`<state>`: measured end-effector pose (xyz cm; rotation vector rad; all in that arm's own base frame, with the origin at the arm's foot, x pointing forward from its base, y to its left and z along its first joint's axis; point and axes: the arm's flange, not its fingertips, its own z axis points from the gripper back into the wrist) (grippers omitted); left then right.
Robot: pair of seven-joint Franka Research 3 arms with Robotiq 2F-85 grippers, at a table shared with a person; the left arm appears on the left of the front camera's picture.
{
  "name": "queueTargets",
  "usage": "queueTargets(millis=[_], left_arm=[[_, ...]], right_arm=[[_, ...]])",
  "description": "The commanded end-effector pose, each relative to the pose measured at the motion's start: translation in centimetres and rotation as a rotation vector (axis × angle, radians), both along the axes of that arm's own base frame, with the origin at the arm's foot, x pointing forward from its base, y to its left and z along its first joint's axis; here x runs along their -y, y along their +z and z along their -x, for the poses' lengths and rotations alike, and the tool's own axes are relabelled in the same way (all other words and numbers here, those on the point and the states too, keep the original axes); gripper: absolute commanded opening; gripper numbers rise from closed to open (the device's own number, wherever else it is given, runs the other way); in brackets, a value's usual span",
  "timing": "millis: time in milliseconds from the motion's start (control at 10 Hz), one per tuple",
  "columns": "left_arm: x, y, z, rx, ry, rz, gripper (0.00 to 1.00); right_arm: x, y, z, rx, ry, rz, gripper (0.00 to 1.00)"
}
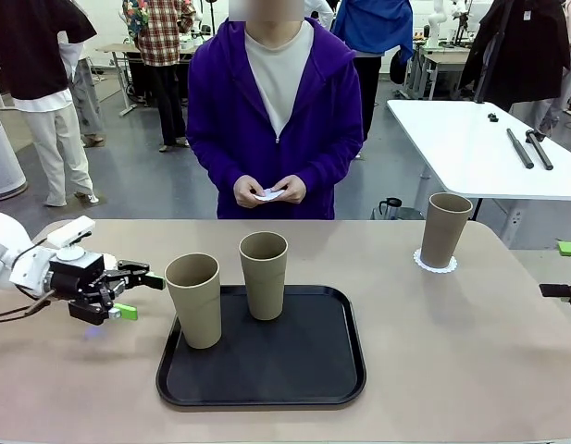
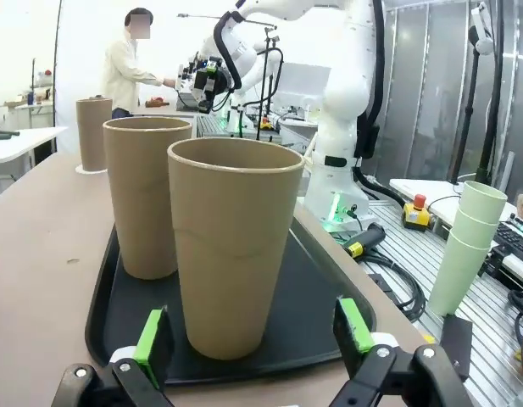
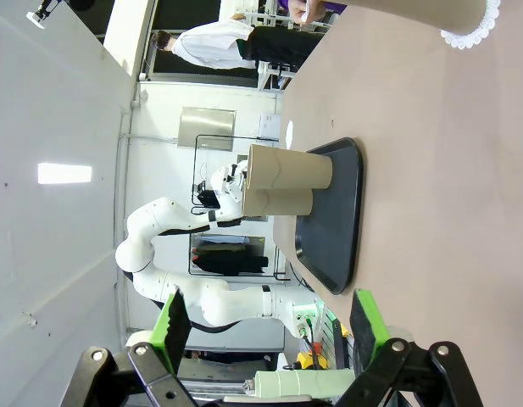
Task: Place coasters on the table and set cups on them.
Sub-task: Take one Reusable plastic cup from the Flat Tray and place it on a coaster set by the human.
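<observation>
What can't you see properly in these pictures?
- Front view: the white thing in the person's hands is too small to tell; fingers cover part.
- Front view: the coaster is mostly hidden under the far cup.
- Right wrist view: that cup is cut off by the top edge.

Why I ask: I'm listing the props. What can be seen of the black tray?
The black tray is a rounded-square piece with a low raised rim, and it looks like smooth plastic. It lies flat on the beige table, close to the robot's edge and a little left of centre. The near cup stands upright at its front left. The far cup stands upright farther back, near the middle. The tray's right part is bare.
</observation>
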<state>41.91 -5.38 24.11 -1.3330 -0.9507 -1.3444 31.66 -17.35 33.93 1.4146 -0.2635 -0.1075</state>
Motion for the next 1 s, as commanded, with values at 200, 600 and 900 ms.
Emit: queueTargets(millis=[200,600,900], left_arm=[[2.9,-1.4,-0.6,-0.022,-0.015,0.030,1.00],[4.7,-1.4,-0.7,-0.011,0.001,-0.009,1.00],[6.3,-1.6,-1.3,-0.003,-0.008,-0.019,1.00]], right_arm=[[-0.1,0.1,0.0,0.008,0.000,-0.007,1.00],[-0.1,0.1,0.0,0.008,0.000,-0.007,1.00],[-0.1,0.1,0.0,0.008,0.000,-0.007,1.00]])
